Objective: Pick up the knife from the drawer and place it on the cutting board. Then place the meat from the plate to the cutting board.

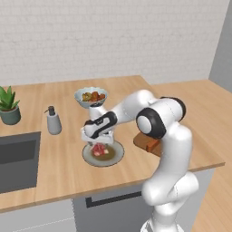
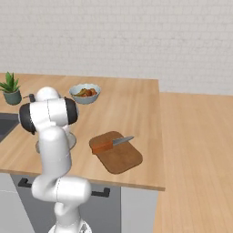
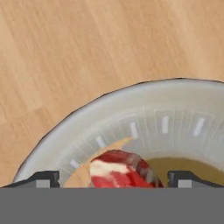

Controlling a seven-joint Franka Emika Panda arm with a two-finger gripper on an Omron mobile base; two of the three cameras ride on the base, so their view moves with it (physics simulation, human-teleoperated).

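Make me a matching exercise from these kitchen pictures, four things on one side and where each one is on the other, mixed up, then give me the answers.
Things:
1. knife
2. meat
3. gripper
4. bowl

Places:
A. on the plate, between the open gripper's tips
B. lying on the cutting board
C. low over the plate, jaws wide apart
D. on the counter behind the plate, toward the wall

Pairs: 1-B, 2-A, 3-C, 4-D
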